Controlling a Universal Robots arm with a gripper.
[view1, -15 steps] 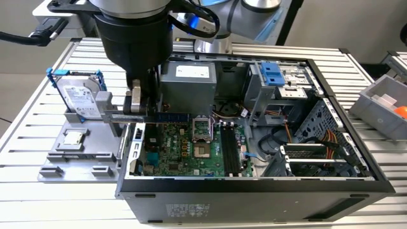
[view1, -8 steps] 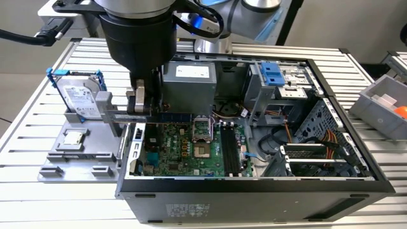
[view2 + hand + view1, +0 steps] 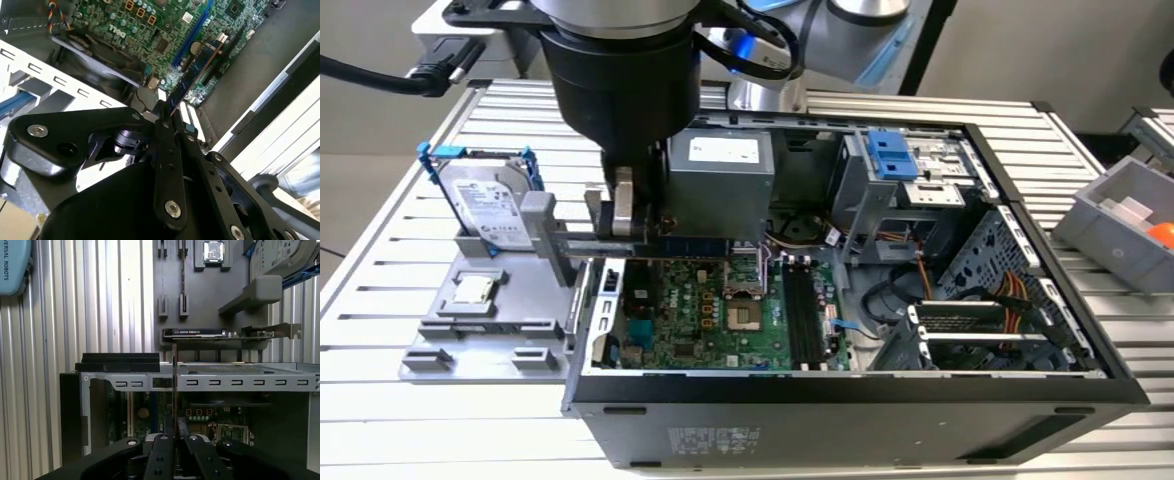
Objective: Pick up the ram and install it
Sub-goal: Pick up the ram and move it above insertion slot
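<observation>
The ram [image 3: 698, 245] is a thin dark blue-green stick held level over the far left part of the open computer case [image 3: 854, 385]. My gripper [image 3: 616, 215] is shut on the middle of it, above the motherboard [image 3: 680, 320]. In the second wrist view the ram [image 3: 196, 67] juts out from the gripper [image 3: 166, 116] over the green board. The first wrist view shows the ram [image 3: 174, 385] edge-on as a thin upright line rising from the gripper [image 3: 174, 439]. The long black slots [image 3: 803, 320] lie further toward the exterior view's right.
A silver hard drive in a blue frame [image 3: 487, 200] stands on a grey fixture [image 3: 480, 310] at the case's left. A grey power supply [image 3: 720, 165] sits behind the gripper. A grey bin [image 3: 1127, 210] is at the far right. A card [image 3: 200, 333] rests on the fixture.
</observation>
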